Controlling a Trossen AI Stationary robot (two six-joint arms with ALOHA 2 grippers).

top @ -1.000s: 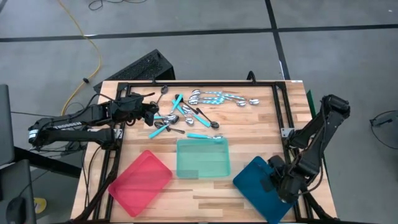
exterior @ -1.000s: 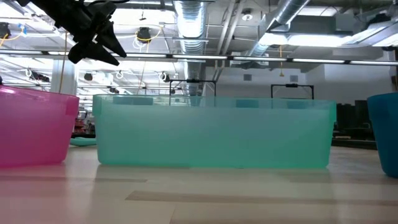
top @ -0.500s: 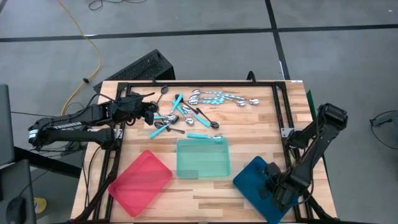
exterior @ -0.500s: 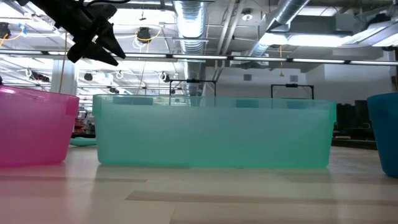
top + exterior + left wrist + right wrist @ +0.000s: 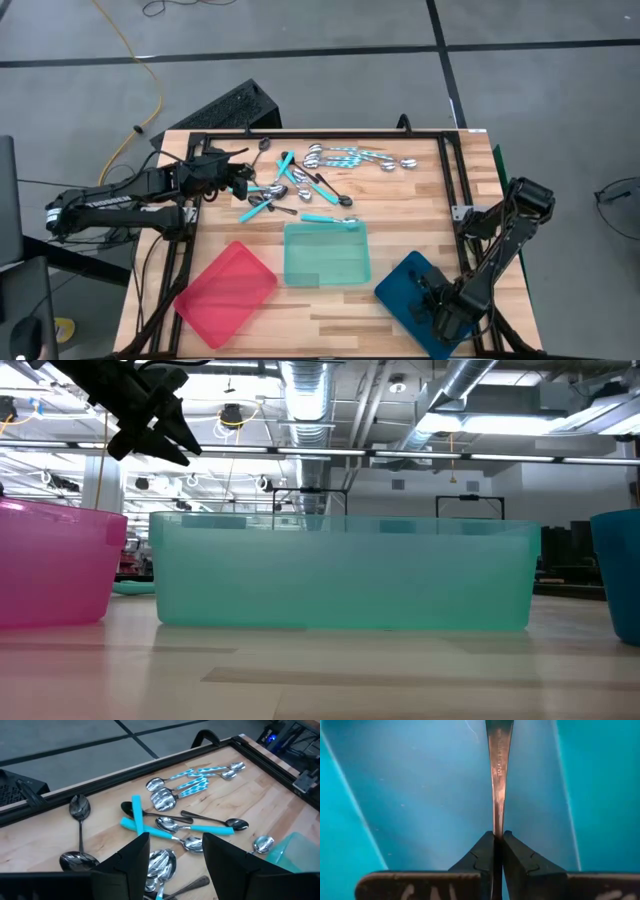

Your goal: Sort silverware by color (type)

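Spoons lie scattered on the far-left part of the table (image 5: 310,180): shiny silver ones, turquoise-handled ones (image 5: 175,827) and dark ones (image 5: 150,815). My left gripper (image 5: 240,182) hovers open above the left end of this pile, and its fingers (image 5: 175,857) touch nothing; it shows high up in the low view (image 5: 150,425). My right gripper (image 5: 440,305) is over the blue tray (image 5: 405,280) at the near-right corner, shut on a shiny silver spoon (image 5: 498,760). That spoon's bowl is out of view. My right gripper (image 5: 498,836) pinches the silver spoon's handle (image 5: 498,815) between its two fingertips. The handle runs straight out ahead of the fingers, in line with them, over the blue tray's floor (image 5: 420,795). Whether the spoon touches the tray does not show.
A teal tray (image 5: 326,255) sits at the near middle and a red tray (image 5: 227,292) at the near left. A black metal frame (image 5: 450,180) borders the table's far, left and right sides. In the low view the teal tray's wall (image 5: 340,575) fills the middle.
My right arm has folded down and carried its gripper toward the table's near edge and slightly left, lower over the blue tray, still shut on the spoon. My left gripper has stayed where it was.
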